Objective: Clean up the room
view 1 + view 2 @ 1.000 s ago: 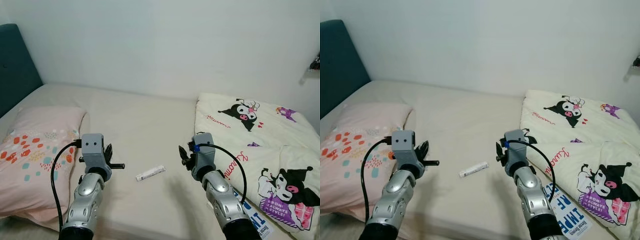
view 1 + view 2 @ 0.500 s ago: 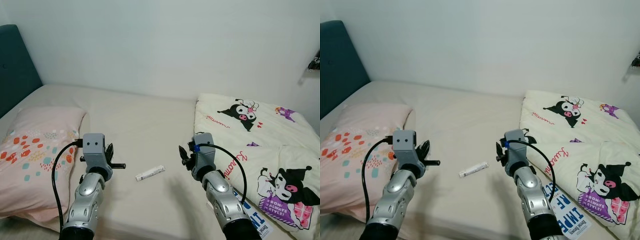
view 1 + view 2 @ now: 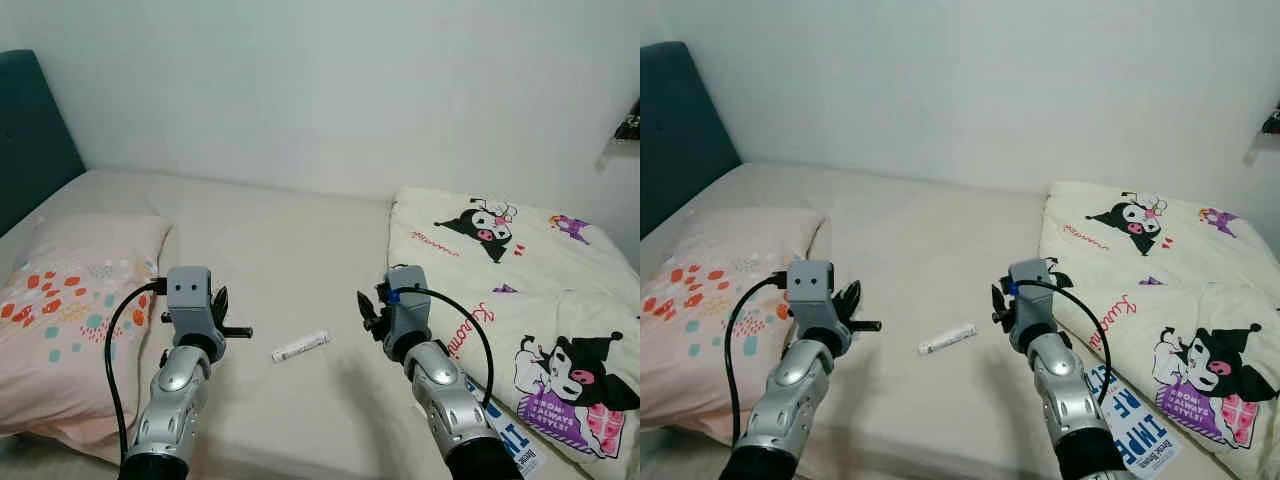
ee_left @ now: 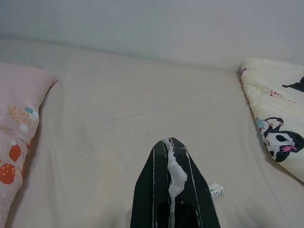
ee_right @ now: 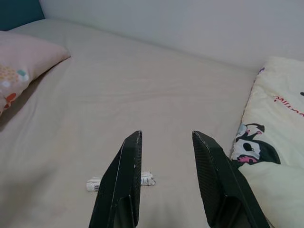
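A small white tube lies on the beige sheet of the bed, between my two arms. My left gripper hovers left of the tube. In the left wrist view its fingers are shut on a thin white scrap, and the tube's end peeks out beside them. My right gripper hovers right of the tube and is open. In the right wrist view the tube lies beyond the open fingers, partly hidden by one.
A pink patterned pillow lies at the left, below a teal headboard. A cream quilt with cartoon prints covers the bed's right side. A packet with blue lettering lies by my right arm. A white wall stands behind.
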Controlling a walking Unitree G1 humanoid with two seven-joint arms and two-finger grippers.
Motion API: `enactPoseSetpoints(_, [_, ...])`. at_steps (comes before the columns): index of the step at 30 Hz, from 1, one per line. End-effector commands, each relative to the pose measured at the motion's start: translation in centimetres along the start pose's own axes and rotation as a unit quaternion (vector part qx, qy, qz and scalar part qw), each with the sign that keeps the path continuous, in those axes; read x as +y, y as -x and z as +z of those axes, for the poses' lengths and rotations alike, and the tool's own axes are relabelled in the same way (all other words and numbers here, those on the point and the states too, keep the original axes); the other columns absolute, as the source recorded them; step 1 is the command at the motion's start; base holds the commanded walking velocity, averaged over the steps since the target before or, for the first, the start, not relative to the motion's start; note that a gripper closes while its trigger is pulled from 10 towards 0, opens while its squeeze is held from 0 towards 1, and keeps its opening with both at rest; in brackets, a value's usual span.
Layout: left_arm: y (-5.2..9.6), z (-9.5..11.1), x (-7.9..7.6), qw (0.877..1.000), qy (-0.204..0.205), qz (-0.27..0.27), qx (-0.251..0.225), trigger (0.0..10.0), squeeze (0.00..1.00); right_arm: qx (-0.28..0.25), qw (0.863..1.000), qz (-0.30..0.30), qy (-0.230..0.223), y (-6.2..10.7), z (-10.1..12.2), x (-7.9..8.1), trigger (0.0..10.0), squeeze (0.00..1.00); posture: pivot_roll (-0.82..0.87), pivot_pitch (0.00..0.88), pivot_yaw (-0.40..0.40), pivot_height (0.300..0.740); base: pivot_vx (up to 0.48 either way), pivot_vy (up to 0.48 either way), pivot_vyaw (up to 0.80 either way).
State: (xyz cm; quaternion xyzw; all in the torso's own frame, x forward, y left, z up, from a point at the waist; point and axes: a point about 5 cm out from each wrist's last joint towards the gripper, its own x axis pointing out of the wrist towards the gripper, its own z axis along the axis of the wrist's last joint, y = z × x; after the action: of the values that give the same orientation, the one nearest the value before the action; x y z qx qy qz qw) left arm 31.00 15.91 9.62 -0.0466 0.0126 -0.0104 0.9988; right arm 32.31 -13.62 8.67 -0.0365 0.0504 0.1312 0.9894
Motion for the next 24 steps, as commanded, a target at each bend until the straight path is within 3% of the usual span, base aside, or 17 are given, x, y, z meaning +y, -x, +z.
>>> enactPoseSetpoints(1, [0.01,-0.34,0.09,1.0,-0.01,-0.003,0.007,10.0,0.0,0.002,1.0,-0.004,-0.009,0.19,-0.36,-0.11,10.0,0.0,-0.01,0.0,-0.018,0.74,0.0,0.0,0.0])
enactPoseSetpoints(16, [-0.12,-0.32,0.07,1.0,-0.01,-0.006,0.007,10.0,0.0,0.002,1.0,-0.006,-0.012,0.19,-0.36,-0.11,10.0,0.0,-0.01,0.0,-0.017,0.74,0.0,0.0,0.0])
enactPoseSetpoints(24, [-0.17,-0.26,-0.01,1.0,-0.014,-0.009,0.006,10.0,0.0,0.001,1.0,-0.005,-0.011,0.16,-0.31,-0.12,10.0,0.0,-0.01,0.0,-0.017,0.74,0.0,0.397,0.0])
